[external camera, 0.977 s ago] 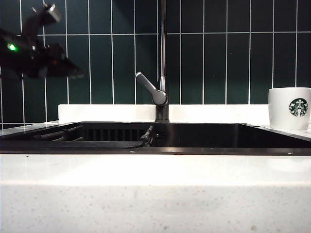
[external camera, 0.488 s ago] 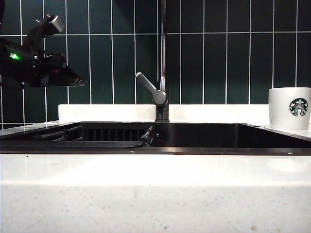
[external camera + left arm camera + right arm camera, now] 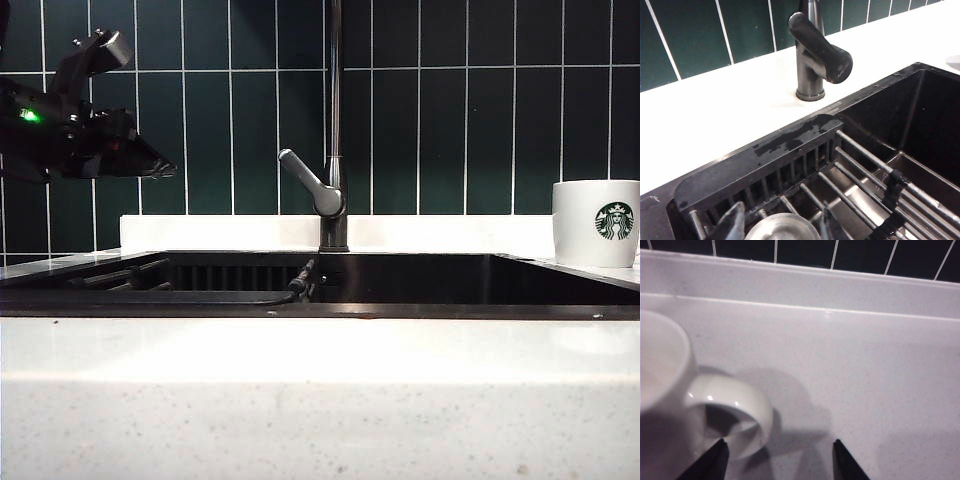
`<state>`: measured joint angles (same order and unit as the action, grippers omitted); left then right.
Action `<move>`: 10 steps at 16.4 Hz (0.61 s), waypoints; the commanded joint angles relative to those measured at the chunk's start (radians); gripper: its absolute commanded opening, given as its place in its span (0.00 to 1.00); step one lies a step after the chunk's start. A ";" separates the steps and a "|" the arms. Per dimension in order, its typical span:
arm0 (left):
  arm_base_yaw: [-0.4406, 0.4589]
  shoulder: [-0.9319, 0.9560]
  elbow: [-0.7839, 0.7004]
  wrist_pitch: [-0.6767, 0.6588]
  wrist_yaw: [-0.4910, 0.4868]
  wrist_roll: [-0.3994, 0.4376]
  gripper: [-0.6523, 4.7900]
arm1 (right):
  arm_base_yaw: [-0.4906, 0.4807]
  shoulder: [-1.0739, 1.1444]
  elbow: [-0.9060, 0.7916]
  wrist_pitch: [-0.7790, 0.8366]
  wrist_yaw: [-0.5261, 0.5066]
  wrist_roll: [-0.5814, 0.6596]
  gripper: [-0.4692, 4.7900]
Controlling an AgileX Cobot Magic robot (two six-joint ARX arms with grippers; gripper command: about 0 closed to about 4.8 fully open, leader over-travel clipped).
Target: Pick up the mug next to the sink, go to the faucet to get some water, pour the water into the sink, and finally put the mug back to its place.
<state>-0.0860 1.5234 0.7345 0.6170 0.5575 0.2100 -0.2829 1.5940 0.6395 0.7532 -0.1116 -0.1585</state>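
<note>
Just beside my right gripper (image 3: 777, 460), jaws apart, the mug (image 3: 670, 385) stands unheld on the counter (image 3: 865, 365), while my left gripper (image 3: 150, 160), empty and likewise apart, has come no closer to the faucet (image 3: 333, 190), so grasping comes next.

Faucet (image 3: 335, 110) top cut off by exterior view's upper edge; mug (image 3: 670, 385) body cropped, blurred in right wrist view.

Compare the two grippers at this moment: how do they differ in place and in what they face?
The left gripper hangs over the sink's rack, facing the faucet; the right gripper is low over the counter beside the mug, near its handle. Both are open and hold nothing.
</note>
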 commanded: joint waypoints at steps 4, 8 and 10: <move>-0.002 0.066 0.005 0.037 0.007 0.000 0.47 | 0.003 0.112 0.064 0.092 -0.004 0.002 0.63; -0.002 0.101 0.008 0.082 0.009 -0.008 0.47 | 0.004 0.159 0.102 0.123 -0.015 0.034 0.63; -0.002 0.112 0.013 0.080 0.045 -0.008 0.47 | 0.005 0.180 0.103 0.117 -0.025 0.035 0.58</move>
<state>-0.0860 1.6356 0.7418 0.6800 0.5743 0.2058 -0.2783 1.7767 0.7410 0.8619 -0.1291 -0.1295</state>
